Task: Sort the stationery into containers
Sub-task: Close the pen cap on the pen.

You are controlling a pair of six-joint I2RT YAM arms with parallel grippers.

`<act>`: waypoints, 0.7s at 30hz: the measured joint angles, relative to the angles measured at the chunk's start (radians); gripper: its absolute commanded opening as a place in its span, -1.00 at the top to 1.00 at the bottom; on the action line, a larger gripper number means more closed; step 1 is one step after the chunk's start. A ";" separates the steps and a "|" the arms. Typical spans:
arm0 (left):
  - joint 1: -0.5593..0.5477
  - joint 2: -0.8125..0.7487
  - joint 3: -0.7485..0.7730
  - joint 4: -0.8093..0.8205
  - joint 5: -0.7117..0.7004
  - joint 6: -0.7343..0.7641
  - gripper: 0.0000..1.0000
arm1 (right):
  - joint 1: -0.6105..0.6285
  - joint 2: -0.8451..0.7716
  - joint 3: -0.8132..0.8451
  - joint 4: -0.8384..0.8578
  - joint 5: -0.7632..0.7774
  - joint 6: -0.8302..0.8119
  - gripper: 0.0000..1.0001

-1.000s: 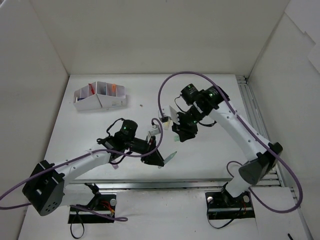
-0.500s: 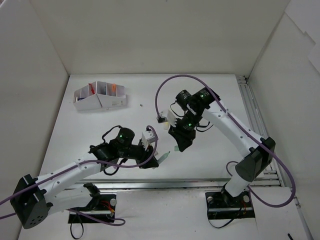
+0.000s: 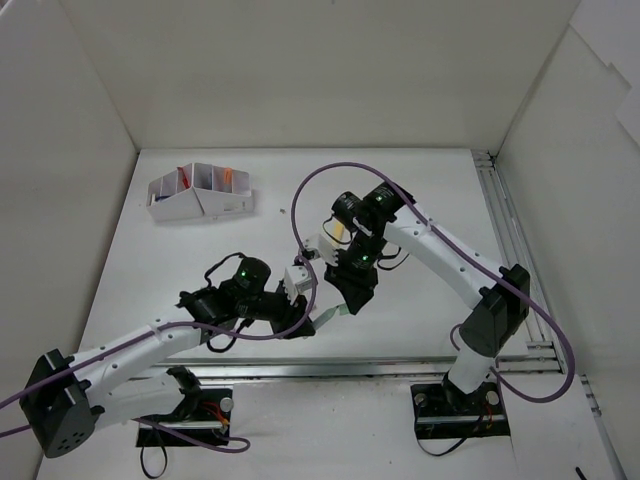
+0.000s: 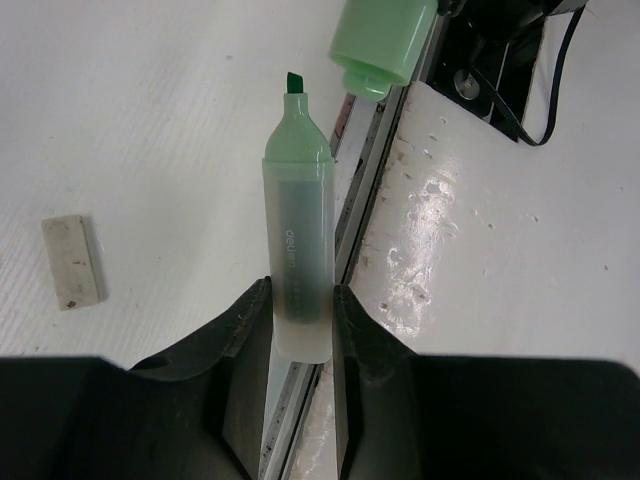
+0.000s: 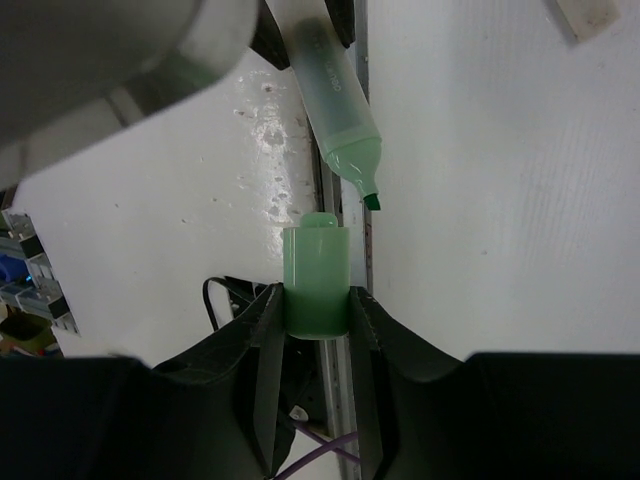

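**Green marker and its cap facing each other, tip to mouth**

The left fingers (image 4: 252, 320) are clamping the lower barrel of an uncapped green marker (image 4: 297, 220), its chisel tip pointing away from the wrist. The right fingers (image 5: 268, 320) are pinching the matching green cap (image 5: 315, 275), whose open end is sitting just beside the tip without touching it. Both are hovering over the near edge of the table (image 3: 420, 180). A small eraser block (image 4: 72, 262) is lying flat nearby. The organizer box (image 3: 200, 195) is standing well apart at the far left.
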 measured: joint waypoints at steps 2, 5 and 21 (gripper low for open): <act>-0.008 0.000 0.002 -0.001 0.000 0.011 1.00 | -0.001 0.008 0.000 0.000 -0.009 -0.014 1.00; -0.022 -0.008 0.002 -0.003 -0.008 0.018 1.00 | -0.006 0.024 0.000 -0.004 -0.019 -0.038 1.00; -0.085 -0.039 0.004 -0.042 -0.082 0.072 1.00 | -0.027 0.088 0.000 -0.015 -0.083 -0.144 1.00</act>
